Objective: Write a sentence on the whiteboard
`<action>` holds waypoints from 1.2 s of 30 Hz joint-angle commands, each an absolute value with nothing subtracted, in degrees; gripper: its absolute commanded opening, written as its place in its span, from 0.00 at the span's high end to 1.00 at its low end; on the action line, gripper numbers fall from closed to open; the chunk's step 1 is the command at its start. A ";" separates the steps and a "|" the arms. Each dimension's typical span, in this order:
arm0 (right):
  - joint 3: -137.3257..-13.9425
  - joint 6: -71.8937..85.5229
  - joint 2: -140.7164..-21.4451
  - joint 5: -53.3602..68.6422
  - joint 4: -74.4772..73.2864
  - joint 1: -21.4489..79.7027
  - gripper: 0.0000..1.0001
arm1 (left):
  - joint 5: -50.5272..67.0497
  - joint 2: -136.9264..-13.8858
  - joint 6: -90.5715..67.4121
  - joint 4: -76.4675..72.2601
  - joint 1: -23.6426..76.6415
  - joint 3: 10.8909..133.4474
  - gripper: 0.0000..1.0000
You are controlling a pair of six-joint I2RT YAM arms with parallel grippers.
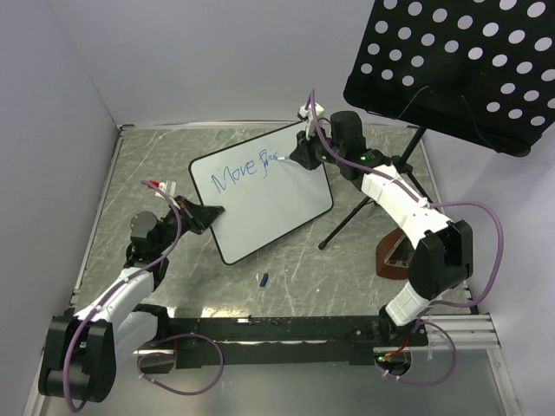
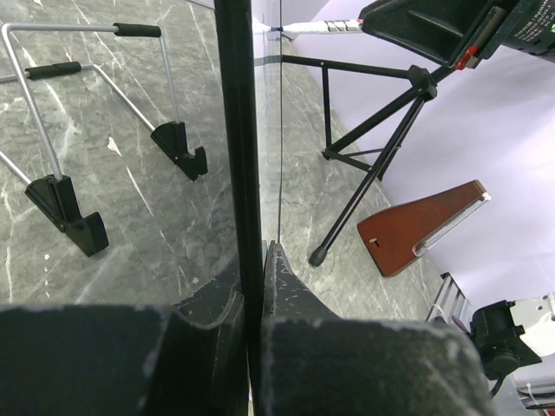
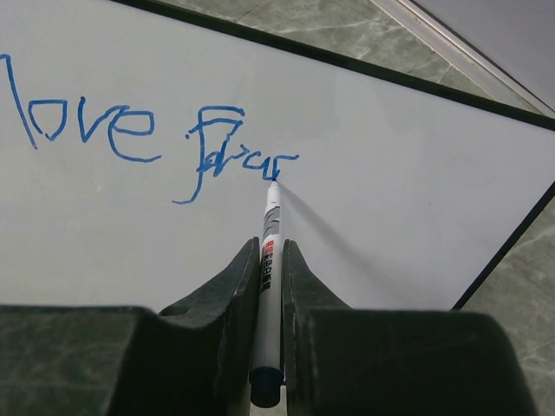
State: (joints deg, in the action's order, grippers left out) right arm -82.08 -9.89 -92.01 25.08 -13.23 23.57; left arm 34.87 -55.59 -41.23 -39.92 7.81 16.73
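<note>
The whiteboard (image 1: 269, 208) is noted mid-table, tilted, with its 8 o'clock edge clamped in the left gripper (image 2: 256, 269). The marker (image 3: 270, 217) is pinched in the right gripper (image 3: 270, 251), its tip touching the board at the end of the second word. The sentence (image 1: 238, 172) is judged partly written: "Move" plus an unfinished word.

Risk: the line is headed for the board's 1 o'clock corner, so room may be exhausted. Pen pressure could also rock the board in the clamp.
</note>
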 commanded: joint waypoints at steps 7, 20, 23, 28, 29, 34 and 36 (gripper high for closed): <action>-83.05 -10.46 -90.44 22.77 -12.39 23.12 1.00 | 37.09 -54.84 -34.37 -38.50 8.17 17.49 0.99; -86.66 -9.49 -92.37 22.24 -12.13 23.12 1.00 | 37.26 -54.84 -34.37 -38.67 8.26 17.49 0.99; -86.66 -9.32 -92.55 22.15 -11.95 23.20 1.00 | 37.27 -54.93 -34.37 -38.58 8.17 17.40 0.99; -86.66 -9.67 -93.08 22.41 -12.48 23.12 1.00 | 37.26 -54.93 -34.37 -38.58 8.26 17.58 0.99; -86.66 -9.67 -93.16 22.41 -12.65 23.12 1.00 | 37.27 -55.02 -34.37 -38.50 8.26 17.58 0.99; -86.22 -9.93 -93.43 23.03 -13.27 23.12 1.00 | 37.26 -54.93 -34.37 -38.58 8.17 17.49 0.99; -85.96 -10.11 -93.43 23.20 -13.36 23.11 1.00 | 37.27 -55.02 -34.28 -38.58 8.17 17.49 0.99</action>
